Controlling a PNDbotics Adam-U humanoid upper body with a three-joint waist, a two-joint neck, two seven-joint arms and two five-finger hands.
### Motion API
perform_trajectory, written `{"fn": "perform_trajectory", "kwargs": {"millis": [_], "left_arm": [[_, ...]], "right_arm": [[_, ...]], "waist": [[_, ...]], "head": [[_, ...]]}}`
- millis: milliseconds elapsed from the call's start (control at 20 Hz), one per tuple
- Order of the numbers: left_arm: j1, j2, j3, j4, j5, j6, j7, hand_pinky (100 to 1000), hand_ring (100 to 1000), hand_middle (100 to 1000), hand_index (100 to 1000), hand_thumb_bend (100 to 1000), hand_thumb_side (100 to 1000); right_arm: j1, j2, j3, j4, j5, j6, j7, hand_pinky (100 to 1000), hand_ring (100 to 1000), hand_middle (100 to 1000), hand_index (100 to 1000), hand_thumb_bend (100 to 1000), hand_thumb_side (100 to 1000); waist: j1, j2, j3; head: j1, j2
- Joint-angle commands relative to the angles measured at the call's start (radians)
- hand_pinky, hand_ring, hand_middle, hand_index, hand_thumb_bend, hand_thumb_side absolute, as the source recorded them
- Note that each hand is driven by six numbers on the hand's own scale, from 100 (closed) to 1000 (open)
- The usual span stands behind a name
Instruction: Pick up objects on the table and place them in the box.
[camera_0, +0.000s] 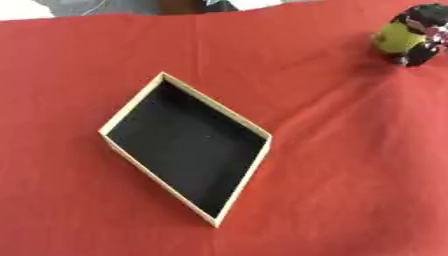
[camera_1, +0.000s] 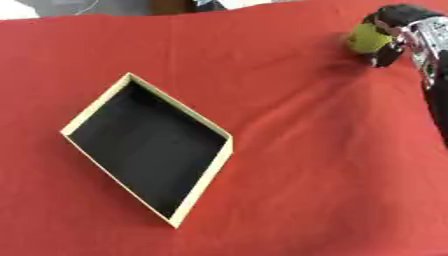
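right eye view has the right hand (camera_1: 398, 32) curled round a yellow-green object (camera_1: 366, 38) at the tabletop's (camera_1: 306, 150) far right corner. the box (camera_1: 208, 174) sits empty mid-tabletop, well apart. long carry, so it could slip out and roll on the wrinkled red cloth. nothing in between. left hand not visible.

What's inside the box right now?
Nothing shows inside the box, just its black bottom. The only object, a yellow-green thing, is far away at the cloth's upper right, in the right hand, whose curled fingers cover part of it.
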Motion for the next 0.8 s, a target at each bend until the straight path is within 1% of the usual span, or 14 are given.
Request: {"fn": "perform_trajectory", "kwargs": {"millis": [50,200,350,700,800], "left_arm": [[0.0,0.026,0.011,0.0,-0.002,-0.008,0.004,597,634,651,716,146,687],[0.002,0.026,0.013,0.002,-0.002,-0.006,0.004,596,635,652,713,146,688],[0.004,0.028,0.015,0.004,-0.003,-0.005,0.007,596,635,652,712,148,688],[0.007,0.033,0.016,0.003,-0.008,-0.001,0.01,596,634,652,713,148,688],[0.008,0.034,0.017,0.003,-0.011,0.0,0.012,596,635,652,713,149,688]], "right_arm": [[-0.01,-0.028,-0.008,-0.025,-0.061,-0.008,0.037,810,738,546,696,104,100],[-0.007,-0.034,-0.01,-0.043,-0.105,-0.006,0.047,795,729,542,681,100,100],[-0.003,-0.046,-0.012,-0.07,-0.146,-0.003,0.054,786,726,547,686,100,100],[0.029,-0.09,-0.024,-0.172,-0.202,0.007,0.055,793,731,565,695,100,100],[0.045,-0.103,-0.026,-0.202,-0.218,0.005,0.061,799,736,586,710,100,100]], "waist": [[0.0,-0.018,0.0],[-0.002,-0.02,-0.002],[-0.004,-0.022,-0.005],[-0.01,-0.03,-0.016],[-0.011,-0.03,-0.018]], "head": [[0.003,-0.007],[0.005,-0.007],[0.009,-0.006],[0.018,-0.005],[0.02,-0.005]]}}
